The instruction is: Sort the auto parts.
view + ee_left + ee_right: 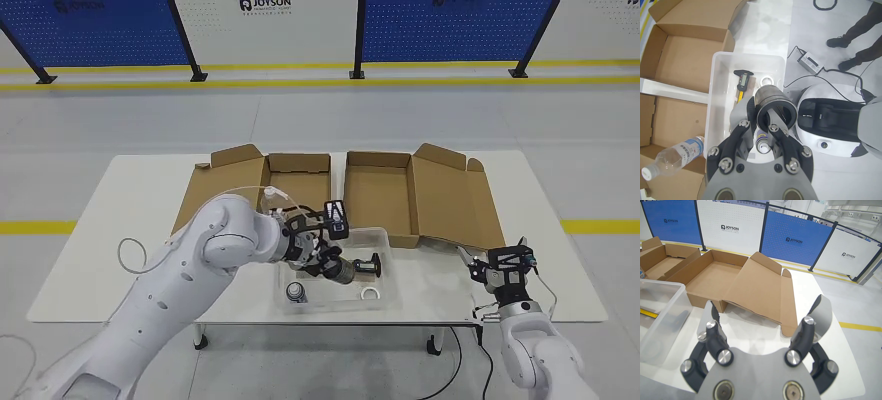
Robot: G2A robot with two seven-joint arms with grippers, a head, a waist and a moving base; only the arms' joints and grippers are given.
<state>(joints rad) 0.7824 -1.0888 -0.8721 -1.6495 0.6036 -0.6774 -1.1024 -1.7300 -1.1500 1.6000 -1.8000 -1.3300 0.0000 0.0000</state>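
White bench carries two open cardboard boxes side by side at the far side, left box and right box; clear bin sits just near of them, centre. Left tool is over the bin, clamped on a metal cylinder, one finger inside its bore, one outside. Right tool spread wide, holding nothing, over the bench's near right. Water bottle at the left box. In the bin: caliper, spray can, ring
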